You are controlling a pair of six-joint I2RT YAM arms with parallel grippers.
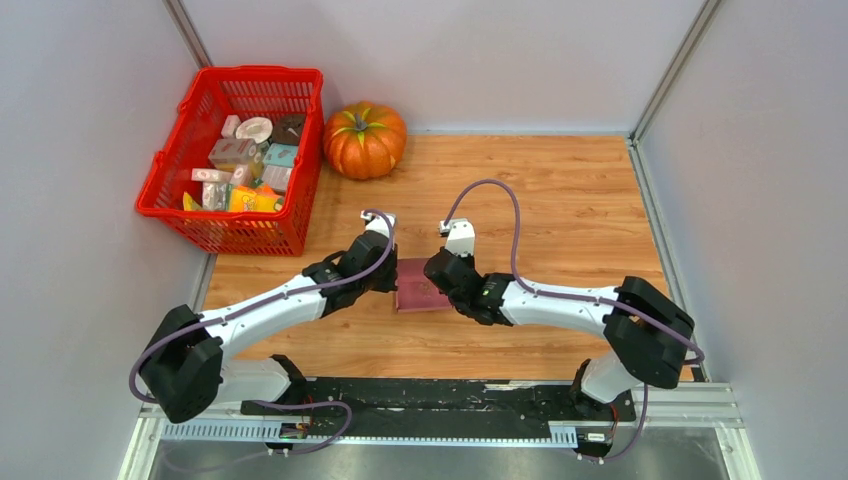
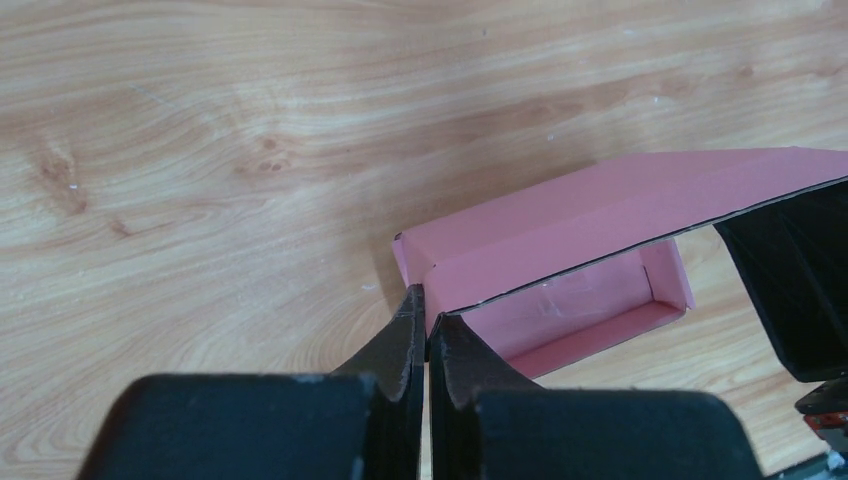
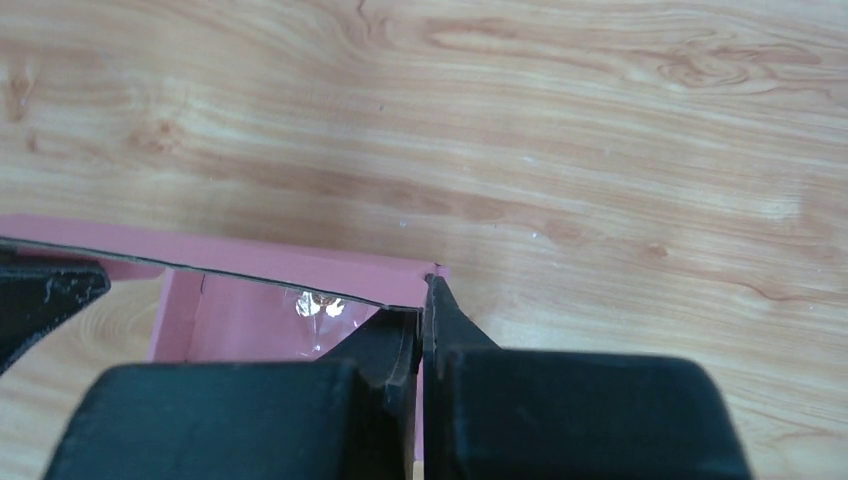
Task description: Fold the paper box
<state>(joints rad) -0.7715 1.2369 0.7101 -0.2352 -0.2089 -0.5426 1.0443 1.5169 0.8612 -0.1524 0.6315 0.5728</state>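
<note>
paper box (image 1: 418, 285) pink, sits mid-table, a bit nearer the near edge than the far edge, roughly centred between the left and right edges. Partly folded: shallow tray with raised side walls, one wide flap tilted up over the open tray, dark cut edge along the flap. Left wrist view shows the box (image 2: 600, 210) with the tray interior open below the flap; right wrist view shows it (image 3: 300, 265) from the other end, glare spot inside.

left gripper (image 1: 388, 282) at the box's left end, jaws clenched on the thin card at the corner, fingertips (image 2: 412, 330) nearly touching with the card edge between them. right gripper (image 1: 445, 285) at the right end, jaws likewise clamped on the card corner, fingertip (image 3: 440, 315) against the wall. Both grippers a little above the table (image 1: 560, 200), facing each other across the box.

pumpkin (image 1: 364, 140) orange, at the far edge, left of centre. red basket (image 1: 250, 232) at the far left corner, filled with small packages, just beside the pumpkin.
</note>
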